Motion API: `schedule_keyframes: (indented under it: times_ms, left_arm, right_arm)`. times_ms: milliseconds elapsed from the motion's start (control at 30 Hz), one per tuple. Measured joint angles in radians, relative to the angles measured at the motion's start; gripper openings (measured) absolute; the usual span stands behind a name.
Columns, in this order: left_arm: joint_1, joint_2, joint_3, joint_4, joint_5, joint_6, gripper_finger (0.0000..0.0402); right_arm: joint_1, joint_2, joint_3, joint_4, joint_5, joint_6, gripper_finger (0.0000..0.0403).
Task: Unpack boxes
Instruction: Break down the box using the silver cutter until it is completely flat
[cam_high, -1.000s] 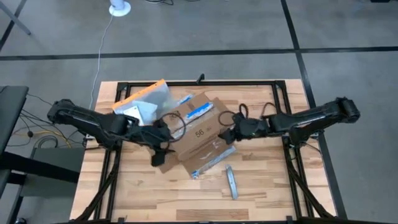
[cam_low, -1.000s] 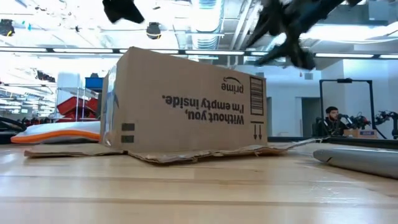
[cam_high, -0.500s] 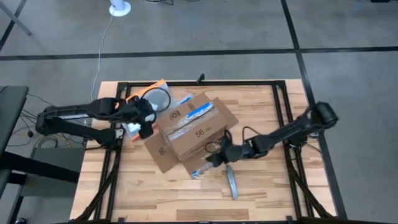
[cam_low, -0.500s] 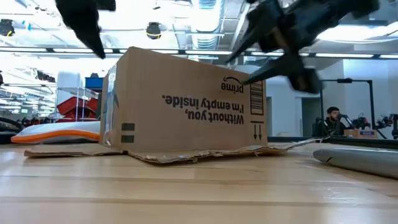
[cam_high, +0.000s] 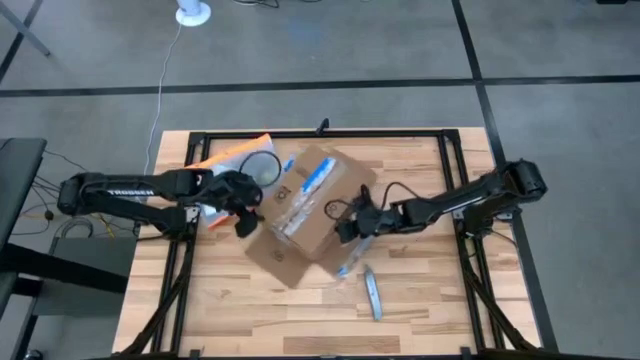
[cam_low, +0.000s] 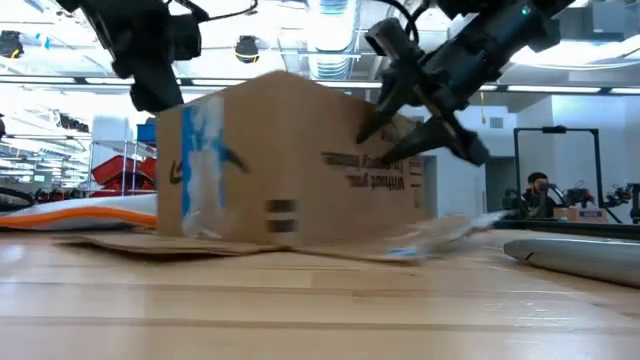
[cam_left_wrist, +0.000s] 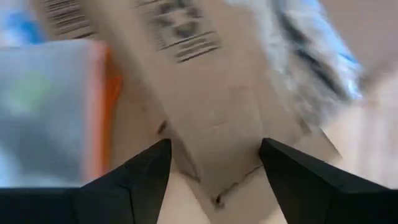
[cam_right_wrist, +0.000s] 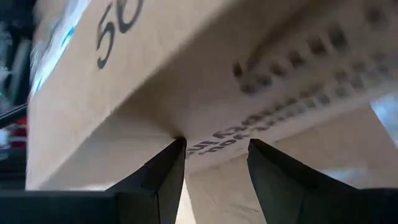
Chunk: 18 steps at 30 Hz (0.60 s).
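The right claw (cam_high: 345, 228), open, presses the brown corrugated cardboard box (cam_high: 308, 215) at frame centre; the left claw (cam_high: 243, 215) gapes beside it. Stiff, light: grip a flap edge.

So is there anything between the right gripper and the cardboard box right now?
Nothing visible. The right gripper is already up against the side of the cardboard box, its fingers open, with only box face ahead of them.
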Motion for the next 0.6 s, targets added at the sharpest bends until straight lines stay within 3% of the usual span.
schedule_keyframes:
  times_ms: [133,333,467,600]
  left_arm:
    - [-0.125,0.054,-0.002,0.102,-0.012,-0.081,0.0237]
    - [-0.23,0.208,0.009,0.331,0.034,-0.106,0.0237]
    - [-0.266,0.24,0.097,0.226,0.025,-0.091,0.0237]
    - [-0.266,0.209,0.21,-0.002,-0.092,-0.038,0.0237]
  right_arm:
    - [-0.063,-0.085,0.0,-0.135,0.012,-0.037,0.0159]
    - [-0.193,-0.153,0.0,-0.182,0.013,-0.138,0.0159]
    - [-0.183,-0.244,0.001,-0.329,-0.093,-0.175,0.0159]
    - [-0.1,-0.356,0.002,-0.483,-0.093,-0.083,0.0159]
